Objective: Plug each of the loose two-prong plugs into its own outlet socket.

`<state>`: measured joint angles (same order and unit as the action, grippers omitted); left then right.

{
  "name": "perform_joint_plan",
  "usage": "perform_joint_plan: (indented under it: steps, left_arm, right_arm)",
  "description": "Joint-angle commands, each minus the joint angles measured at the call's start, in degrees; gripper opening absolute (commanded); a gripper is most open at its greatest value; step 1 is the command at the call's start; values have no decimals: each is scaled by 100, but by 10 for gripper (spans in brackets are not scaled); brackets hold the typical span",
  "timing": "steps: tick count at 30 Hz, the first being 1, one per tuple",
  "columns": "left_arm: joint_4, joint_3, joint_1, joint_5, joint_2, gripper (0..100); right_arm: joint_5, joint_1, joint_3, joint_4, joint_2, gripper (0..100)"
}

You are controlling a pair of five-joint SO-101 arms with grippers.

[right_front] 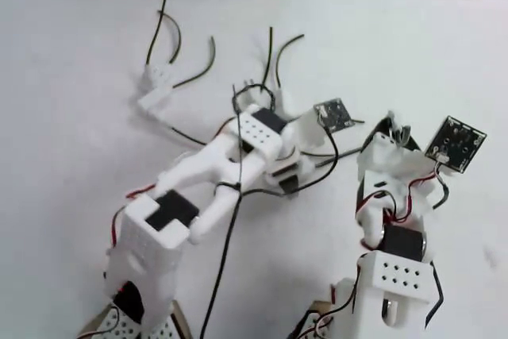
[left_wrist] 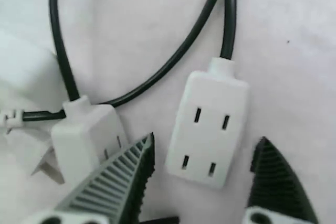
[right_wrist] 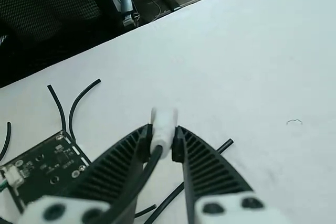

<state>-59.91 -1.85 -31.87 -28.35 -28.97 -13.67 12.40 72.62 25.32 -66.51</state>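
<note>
In the left wrist view a white outlet socket (left_wrist: 207, 132) with two pairs of slots lies flat on the table, its black cord (left_wrist: 227, 19) running away from it. My left gripper (left_wrist: 206, 145) stands open low over it, one finger on each side. Beside it lies a second white block (left_wrist: 86, 137) with slots, on its own black cord. From above, the left gripper (right_front: 279, 171) sits mid-table. My right gripper (right_wrist: 163, 136) is shut on a white plug (right_wrist: 164, 124), held above the table; its prongs are hidden. The high view has the right gripper (right_front: 395, 134) to the right of the left one.
Two more white connectors (right_front: 155, 89) with black cords lie at the far left of the white table (right_front: 79, 156). Loose cord ends (right_front: 279, 49) curl beyond the left gripper. A camera board (right_wrist: 44, 169) sits near the right gripper. Chairs and a red box stand past the table edge.
</note>
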Motion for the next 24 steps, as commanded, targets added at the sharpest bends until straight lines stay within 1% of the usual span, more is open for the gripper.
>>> perform_joint_plan:
  steps: [1,4,7,9,13,17,21,24]
  left_arm:
    - [-193,-308,-127,-18,101,156]
    - [-475,-316,-127,70,259,135]
    - [-677,-273,-75,501,523,134]
    - [-1011,-273,-57,651,673,130]
    - [-1582,-176,-31,668,1024,61]
    - [-1600,501,31,668,1754,55]
    - [-1600,1407,119,703,2791,113]
    - [-1512,2136,462,703,3512,133]
  right_arm:
    - [-18,-57,-141,-101,-84,17]
    - [-18,-57,-141,-101,-84,17]
    - [-18,-57,-141,-92,-84,17]
    - [-18,-57,-132,-92,-84,17]
    - [-18,-57,-132,-92,-84,17]
    - [-18,-66,-132,-92,-84,17]
    - [-18,-66,-132,-92,-84,17]
    - [-18,-154,-132,-84,-75,17]
